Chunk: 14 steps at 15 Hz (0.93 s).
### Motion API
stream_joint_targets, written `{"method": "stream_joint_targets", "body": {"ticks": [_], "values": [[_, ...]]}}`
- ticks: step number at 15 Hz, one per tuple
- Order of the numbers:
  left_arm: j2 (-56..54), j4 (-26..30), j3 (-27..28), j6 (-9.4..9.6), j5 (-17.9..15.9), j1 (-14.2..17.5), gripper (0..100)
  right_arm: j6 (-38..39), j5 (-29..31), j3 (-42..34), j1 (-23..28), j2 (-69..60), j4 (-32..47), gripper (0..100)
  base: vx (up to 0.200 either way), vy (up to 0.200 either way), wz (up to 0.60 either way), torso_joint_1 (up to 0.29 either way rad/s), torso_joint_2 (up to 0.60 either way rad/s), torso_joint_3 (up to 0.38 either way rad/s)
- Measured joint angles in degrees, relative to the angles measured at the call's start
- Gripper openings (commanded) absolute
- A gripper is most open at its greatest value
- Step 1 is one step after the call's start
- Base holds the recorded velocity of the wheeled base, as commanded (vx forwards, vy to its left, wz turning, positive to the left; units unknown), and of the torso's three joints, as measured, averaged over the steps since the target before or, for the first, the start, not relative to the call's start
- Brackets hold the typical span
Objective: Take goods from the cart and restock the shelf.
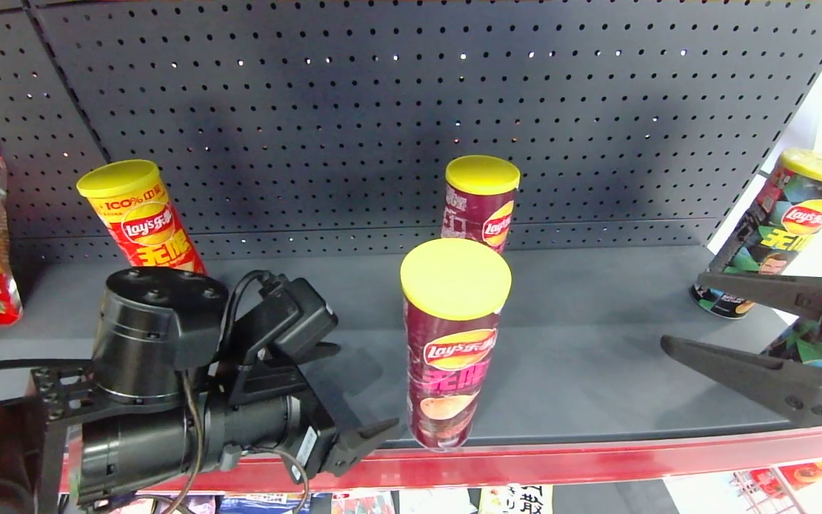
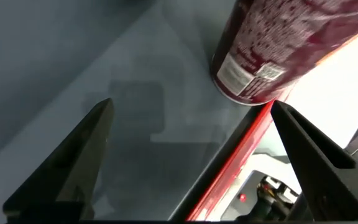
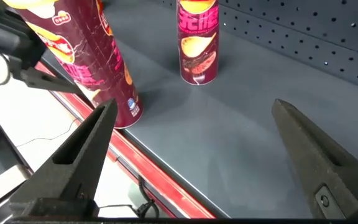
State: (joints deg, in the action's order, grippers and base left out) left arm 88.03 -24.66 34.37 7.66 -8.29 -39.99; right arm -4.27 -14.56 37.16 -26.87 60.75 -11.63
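- Head view: the front purple can (image 1: pixel 454 343) stood upright at the shelf's red lip (image 1: pixel 596 457), just right of the left gripper (image 1: pixel 350 392), which was spread wide and empty. The right gripper (image 1: pixel 682 310), equally wide, sat well apart.
- Left wrist view: the can stood just beyond the spread fingers.
- Right wrist view: the can was farther off, so the left arm seemed nearer.

The shelf (image 1: pixel 596 343) has a grey deck, a red front lip and a dark pegboard back. A maroon chip can (image 1: pixel 454 350) with a yellow lid stands upright at the front edge, its base just beside the lip. At its 12 o'clock, a second maroon can (image 1: pixel 481 203) stands near the pegboard. At 10 o'clock, well apart, stands a yellow-and-red can (image 1: pixel 141 218), also yellow-lidded. At 2 o'clock, a green-and-black can (image 1: pixel 775 235) stands at the shelf's right end.
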Motion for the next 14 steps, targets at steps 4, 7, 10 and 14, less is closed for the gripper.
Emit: {"method": "stream_joint_targets", "body": {"ticks": [4,7,10,14], "values": [[1.74,-0.11,0.52,0.99,1.04,0.30,100,0.00,0.00,0.18,0.00,-0.11,-0.02,100,0.000,0.000,0.00,0.000,0.00,0.000],[3.07,-0.21,2.29,1.10,1.10,0.44,100,0.00,0.00,0.29,-0.05,-0.11,-0.02,100,0.000,0.000,0.00,0.000,0.00,0.000],[4.61,-0.18,4.33,1.15,1.12,0.38,100,0.00,0.00,0.44,-0.09,-0.02,-0.02,100,0.000,0.000,0.00,0.000,0.00,0.000],[5.79,-0.21,5.16,1.23,1.10,0.18,100,-0.02,0.00,0.49,-0.09,0.05,-0.02,100,0.000,0.000,0.00,0.000,0.00,0.000]]}}
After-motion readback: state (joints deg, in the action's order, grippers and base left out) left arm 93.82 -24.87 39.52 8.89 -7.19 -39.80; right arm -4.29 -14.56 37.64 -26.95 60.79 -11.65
